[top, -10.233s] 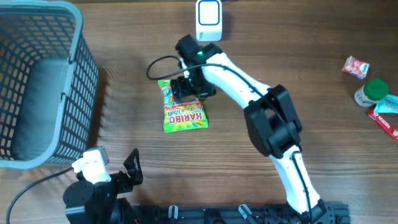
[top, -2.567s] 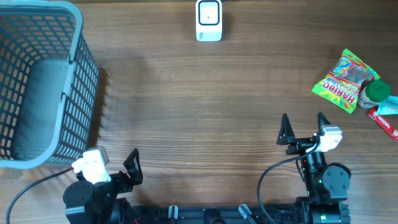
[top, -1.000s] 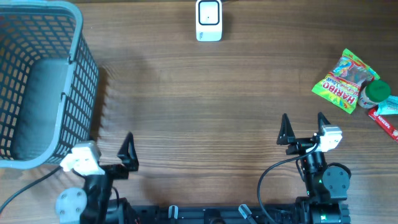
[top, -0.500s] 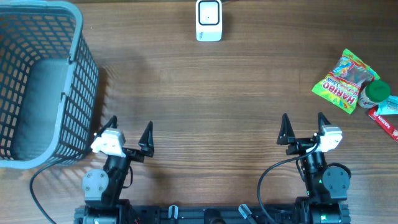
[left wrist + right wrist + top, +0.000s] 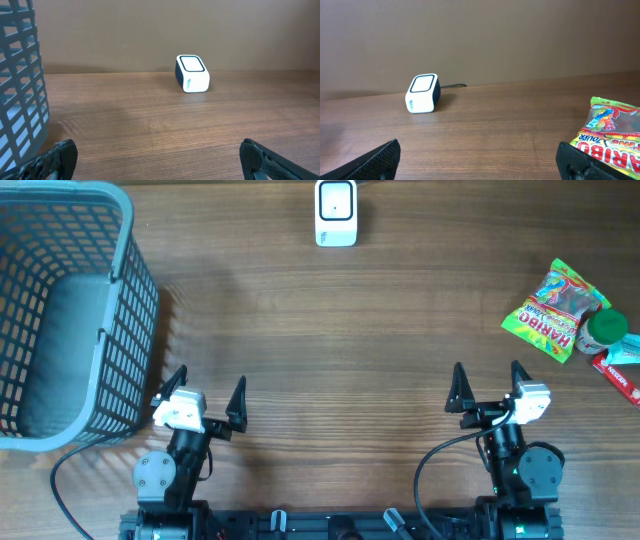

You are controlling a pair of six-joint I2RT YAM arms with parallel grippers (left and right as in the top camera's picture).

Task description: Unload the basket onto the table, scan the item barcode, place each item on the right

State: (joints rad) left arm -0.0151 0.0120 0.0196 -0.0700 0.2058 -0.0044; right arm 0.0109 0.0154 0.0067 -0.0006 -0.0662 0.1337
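table: matt wood grain | basket: plastic | candy bag: glossy, probably film

One counter carries one basket, one scanner, one candy bag, one green-capped tub and, cut off by the edge, one red-and-teal pack, possibly two things. Two arms stand there, the left arm and the right arm, each with one pair of jaws.

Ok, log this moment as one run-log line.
left gripper: open, empty | right gripper: open, empty | Haribo bag: lying far right, not held | scanner: far edge, nothing before it
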